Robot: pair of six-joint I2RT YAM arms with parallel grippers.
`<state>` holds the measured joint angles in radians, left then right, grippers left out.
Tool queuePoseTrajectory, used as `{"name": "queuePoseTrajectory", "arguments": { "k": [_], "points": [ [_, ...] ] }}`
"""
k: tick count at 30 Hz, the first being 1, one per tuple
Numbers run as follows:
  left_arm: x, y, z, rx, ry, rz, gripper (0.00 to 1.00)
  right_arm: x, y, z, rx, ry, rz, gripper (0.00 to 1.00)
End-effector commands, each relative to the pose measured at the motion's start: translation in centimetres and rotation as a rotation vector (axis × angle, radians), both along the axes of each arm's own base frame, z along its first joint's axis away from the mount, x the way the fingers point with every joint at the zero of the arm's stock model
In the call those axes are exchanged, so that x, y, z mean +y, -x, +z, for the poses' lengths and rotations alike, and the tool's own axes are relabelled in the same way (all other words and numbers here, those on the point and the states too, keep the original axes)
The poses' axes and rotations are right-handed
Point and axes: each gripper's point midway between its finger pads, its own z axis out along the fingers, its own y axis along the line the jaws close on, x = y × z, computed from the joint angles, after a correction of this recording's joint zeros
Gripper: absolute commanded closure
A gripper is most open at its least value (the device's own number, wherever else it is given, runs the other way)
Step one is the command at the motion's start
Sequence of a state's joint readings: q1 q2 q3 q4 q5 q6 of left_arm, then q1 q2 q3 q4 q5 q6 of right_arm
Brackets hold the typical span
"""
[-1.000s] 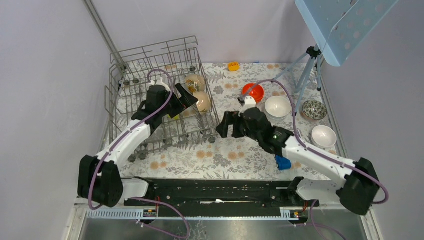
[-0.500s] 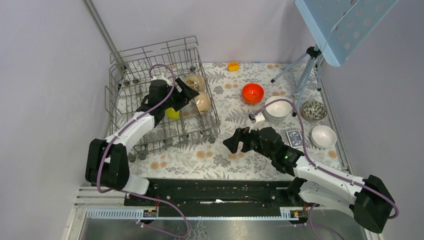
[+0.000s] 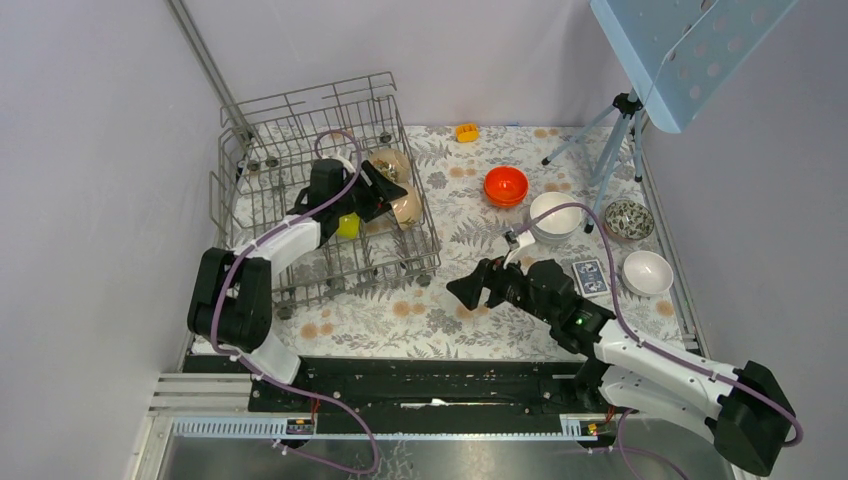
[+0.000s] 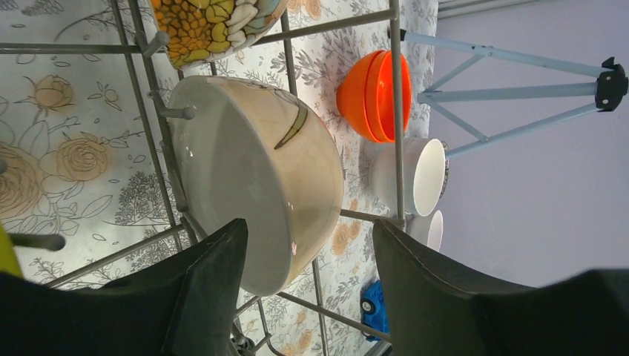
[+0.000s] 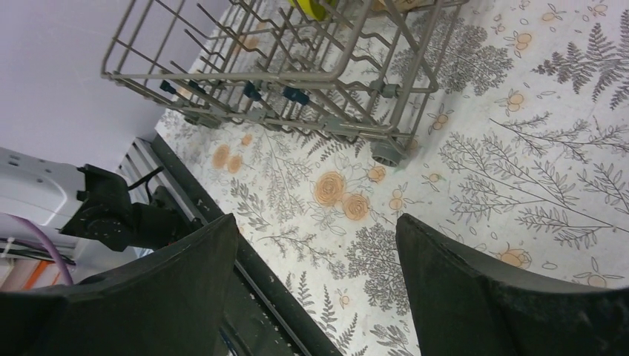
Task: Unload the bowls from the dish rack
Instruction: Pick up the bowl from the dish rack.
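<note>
The grey wire dish rack (image 3: 262, 205) stands at the left. A beige bowl (image 3: 406, 204) leans on its edge in the rack's right end, a patterned bowl (image 3: 389, 162) behind it and a yellow-green bowl (image 3: 347, 226) to its left. My left gripper (image 3: 392, 196) is inside the rack, open. In the left wrist view the beige bowl (image 4: 252, 178) has its near side between the fingers of the left gripper (image 4: 308, 241); the right finger stands apart from it. My right gripper (image 3: 470, 291) hangs open and holds nothing over the table, right of the rack's front corner.
On the table at the right sit an orange-red bowl (image 3: 506, 185), stacked white bowls (image 3: 555, 214), a dark mottled bowl (image 3: 629, 218) and a white bowl (image 3: 647, 271). A card box (image 3: 589, 277), a yellow toy (image 3: 466, 131) and a tripod (image 3: 620, 130) are nearby. A blue car (image 4: 374, 308) shows beyond the rack.
My left gripper reached right along the rack to the beige bowl and its jaws narrowed. My right arm drew back from the orange-red bowl toward the near edge, uncovering the card box.
</note>
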<state>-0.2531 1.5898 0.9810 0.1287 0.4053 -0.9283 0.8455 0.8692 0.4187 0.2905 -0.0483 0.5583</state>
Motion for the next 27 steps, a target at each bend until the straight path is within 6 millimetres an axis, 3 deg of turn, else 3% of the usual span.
{"name": "queuePoseTrajectory", "arguments": {
  "k": [1, 14, 27],
  "points": [
    [-1.2, -0.6, 2.3, -0.087, 0.091, -0.054, 0.36, 0.7, 0.6, 2.0, -0.041, -0.084, 0.038, 0.16],
    [-1.7, -0.3, 1.2, -0.098, 0.2, -0.083, 0.63, 0.2, 1.1, 1.5, -0.043, -0.099, 0.036, 0.19],
    [-1.5, -0.2, 2.4, -0.153, 0.236, -0.097, 0.97, 0.3, 1.2, 1.3, -0.043, -0.098, 0.045, 0.21]
  ]
}}
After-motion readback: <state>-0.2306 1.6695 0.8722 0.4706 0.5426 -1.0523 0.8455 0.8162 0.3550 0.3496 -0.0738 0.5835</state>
